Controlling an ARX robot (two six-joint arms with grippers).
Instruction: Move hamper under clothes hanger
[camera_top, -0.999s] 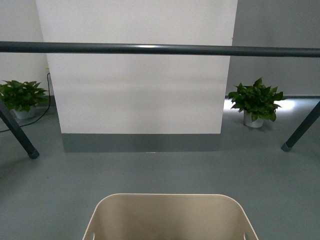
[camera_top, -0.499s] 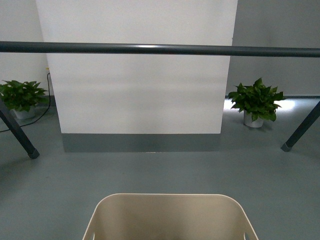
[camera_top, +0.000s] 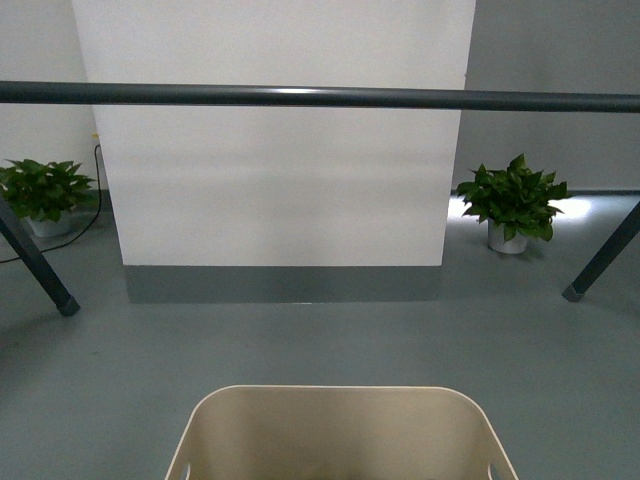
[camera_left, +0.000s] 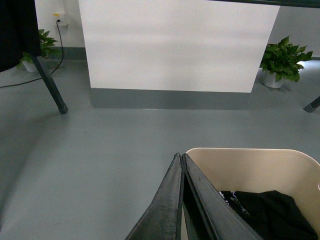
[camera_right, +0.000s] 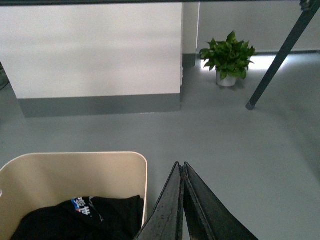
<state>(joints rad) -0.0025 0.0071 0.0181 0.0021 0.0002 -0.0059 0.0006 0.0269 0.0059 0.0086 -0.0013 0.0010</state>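
A: Left gripper (camera_left: 180, 159), fingers pressed together on nothing, beside the hamper's (camera_top: 340, 425) left wall.

B: And the hamper?

A: On the grey floor (camera_top: 320, 340), short of the clothes hanger (camera_top: 320, 97) bar, dark clothing (camera_left: 272, 212) inside.

B: Right side?

A: Right gripper (camera_right: 179, 166), fingers also pressed together, just outside the right wall; potted plant (camera_right: 227, 56) beyond.

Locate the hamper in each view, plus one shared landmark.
Front view: hamper at bottom centre, cut off by the frame edge.
Left wrist view: lower right, beside the shut left gripper.
Right wrist view: lower left, beside the shut right gripper.
Shared landmark: potted plant by the grey wall.
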